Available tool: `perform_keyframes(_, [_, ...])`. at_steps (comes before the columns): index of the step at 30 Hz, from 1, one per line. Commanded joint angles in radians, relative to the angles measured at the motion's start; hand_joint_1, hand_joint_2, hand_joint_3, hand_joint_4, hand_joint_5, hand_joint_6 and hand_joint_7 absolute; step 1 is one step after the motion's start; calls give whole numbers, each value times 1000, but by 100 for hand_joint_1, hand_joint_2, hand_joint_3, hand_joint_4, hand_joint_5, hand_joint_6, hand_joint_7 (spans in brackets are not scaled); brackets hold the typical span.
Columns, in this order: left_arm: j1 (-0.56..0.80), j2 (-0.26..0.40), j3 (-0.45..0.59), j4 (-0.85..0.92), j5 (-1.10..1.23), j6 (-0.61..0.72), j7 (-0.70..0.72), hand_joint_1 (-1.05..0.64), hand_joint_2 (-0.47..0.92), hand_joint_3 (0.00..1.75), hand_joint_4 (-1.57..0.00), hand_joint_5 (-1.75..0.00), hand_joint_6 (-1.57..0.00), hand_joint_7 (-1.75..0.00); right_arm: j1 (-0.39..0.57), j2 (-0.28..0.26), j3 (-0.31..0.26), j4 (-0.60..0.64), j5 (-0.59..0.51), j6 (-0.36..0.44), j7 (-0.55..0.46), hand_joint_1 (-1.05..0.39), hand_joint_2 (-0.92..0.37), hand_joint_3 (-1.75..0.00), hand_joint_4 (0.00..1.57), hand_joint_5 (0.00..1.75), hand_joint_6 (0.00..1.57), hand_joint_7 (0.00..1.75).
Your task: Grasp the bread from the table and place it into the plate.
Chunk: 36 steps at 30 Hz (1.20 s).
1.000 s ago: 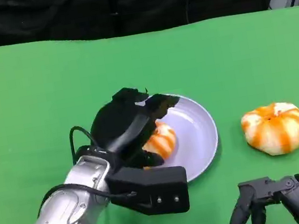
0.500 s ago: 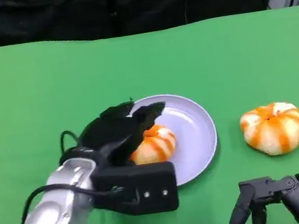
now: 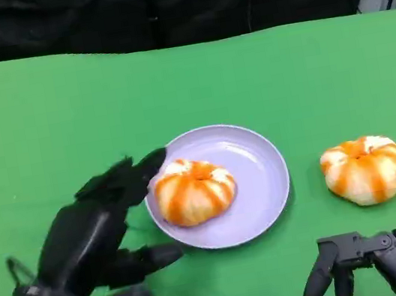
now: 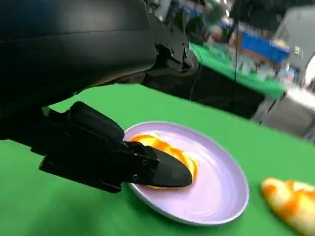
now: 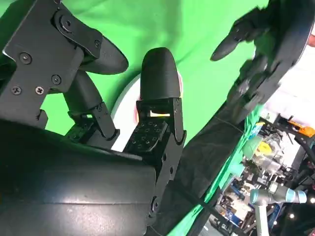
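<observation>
Just beyond my left hand (image 3: 95, 237), fingers spread and holding nothing, the bread (image 3: 193, 190) sits on the lavender plate (image 3: 265, 182), apparently placed. Second bread roll (image 3: 364, 169) lies ahead of my right hand (image 3: 369, 260), fingers curled, empty.

Left hand (image 3: 94, 230) is hovering low at the robot's near left, fingers (image 3: 144, 164) spread apart and reaching forward, holding nothing. Right hand (image 3: 354, 262) is sitting at the near right, fingers hanging curled downward, holding nothing.
</observation>
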Motion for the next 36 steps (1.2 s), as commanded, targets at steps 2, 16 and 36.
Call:
perform_keyframes(2, [76,-24,64,64,-97,-179,95,-49,92,25,-53,-35,-54,-18,6,-18,-12,-6,11,-1,3,1,-10,-145,96,156,102,107])
perform_keyframes(16, [285,-173,115,-32,-489,-182,-68,2,41,137,-86,-172,-82,-144,4,-22,-18,-7,9,4,5,2,-13,-141,92,158,99,109])
perform_keyframes(36, [216,-183,157,102,-367,-350,-95,-4,30,150,-91,-173,-83,-156,4,-19,-37,17,16,-48,-4,4,-13,-142,91,153,98,110])
